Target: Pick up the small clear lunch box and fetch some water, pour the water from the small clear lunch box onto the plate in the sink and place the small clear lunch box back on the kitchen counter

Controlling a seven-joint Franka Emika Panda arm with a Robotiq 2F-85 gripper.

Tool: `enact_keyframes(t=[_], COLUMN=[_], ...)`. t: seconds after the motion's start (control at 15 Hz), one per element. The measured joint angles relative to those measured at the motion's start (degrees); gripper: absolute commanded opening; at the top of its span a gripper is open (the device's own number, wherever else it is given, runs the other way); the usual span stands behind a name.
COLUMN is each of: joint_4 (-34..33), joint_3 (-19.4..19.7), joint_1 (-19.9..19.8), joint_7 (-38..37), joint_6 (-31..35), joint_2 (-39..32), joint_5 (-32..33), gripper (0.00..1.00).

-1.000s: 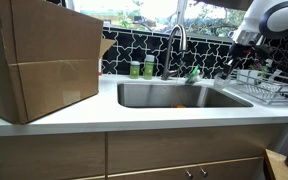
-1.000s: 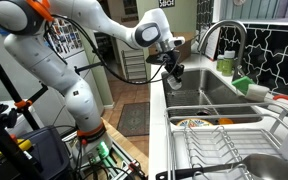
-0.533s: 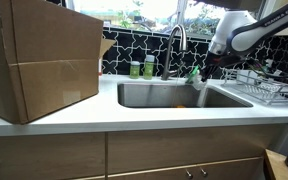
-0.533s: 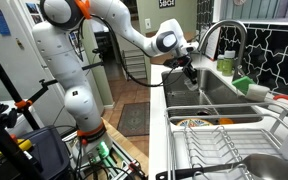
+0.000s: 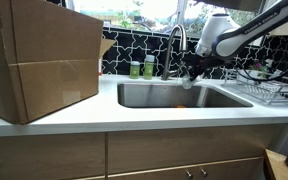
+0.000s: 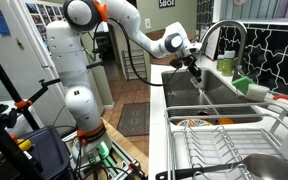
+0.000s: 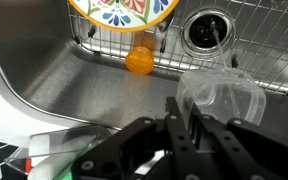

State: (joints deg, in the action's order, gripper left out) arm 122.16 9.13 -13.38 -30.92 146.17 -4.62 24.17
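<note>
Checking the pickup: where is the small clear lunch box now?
In the wrist view, the small clear lunch box sits in the gripper above the sink, near the drain.

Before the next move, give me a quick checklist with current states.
1. Grip: gripper shut on the small clear lunch box: ok.
2. Lunch box over the sink: ok.
3. Lunch box lined up under the faucet spout: cannot tell.
4. Any water in the lunch box: cannot tell.
5. Target plate lying in the sink, face uncovered: ok.
</note>
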Motion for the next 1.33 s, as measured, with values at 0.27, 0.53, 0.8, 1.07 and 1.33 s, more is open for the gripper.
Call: enact_keyframes(t=[0.27, 0.53, 0.8, 1.07, 1.33], joint_4=[-1.0, -1.6, -1.7, -1.7, -1.7], joint_3=[1.2, 2.4, 3.0, 3.3, 3.4], joint_1=[1.3, 1.9, 2.3, 2.4, 2.5], joint_7=[-1.7, -2.3, -2.6, -2.7, -2.8], joint_6=[1.4, 2.6, 3.9, 4.9, 5.3], joint_2=[-1.4, -2.1, -2.4, -2.4, -2.5], joint_5=[0.0, 0.0, 0.0, -0.3, -1.1], gripper=[0.03, 0.03, 0.03, 0.03, 0.03])
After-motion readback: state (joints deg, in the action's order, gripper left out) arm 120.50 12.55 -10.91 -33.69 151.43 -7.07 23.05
